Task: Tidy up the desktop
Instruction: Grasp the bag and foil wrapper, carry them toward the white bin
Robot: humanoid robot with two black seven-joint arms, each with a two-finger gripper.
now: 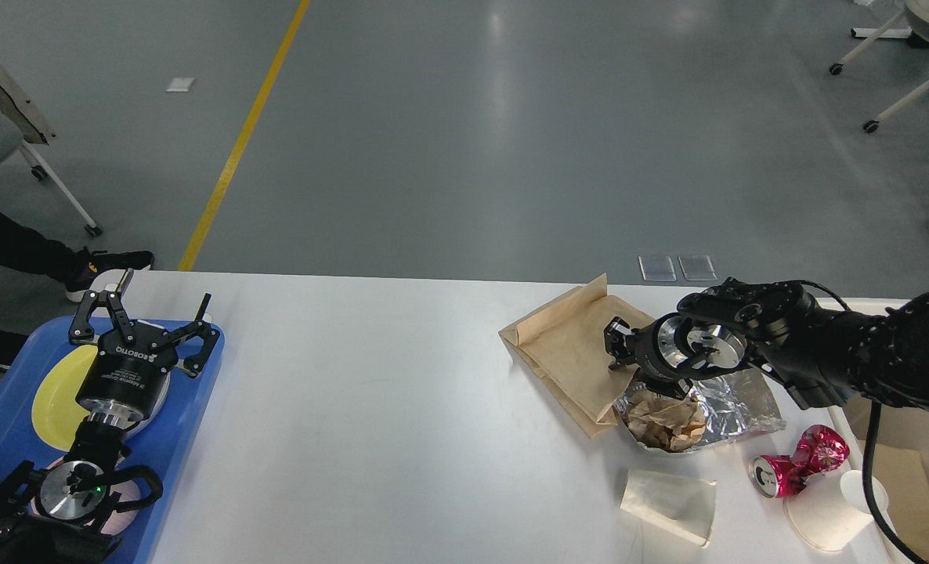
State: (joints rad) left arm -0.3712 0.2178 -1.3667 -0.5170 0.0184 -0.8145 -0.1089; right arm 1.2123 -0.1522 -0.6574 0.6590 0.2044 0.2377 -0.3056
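Note:
The desktop [394, 407] is a wide white tabletop. My right gripper [618, 349] is at the right, low over the near edge of a flat brown paper bag [562, 352]. It is right beside a foil bowl [735, 399] holding crumpled brown paper [664, 415]. Its fingers are dark and seen end-on, so I cannot tell whether they are open or gripping anything. My left gripper [147, 313] is open and empty, held above a blue tray [190, 415] with a yellow plate [53, 392] at the far left.
A crushed pink can [797, 462], a tipped white paper cup [833, 509] and a flattened white cup [668, 501] lie near the front right. A beige bin [907, 470] stands past the table's right edge.

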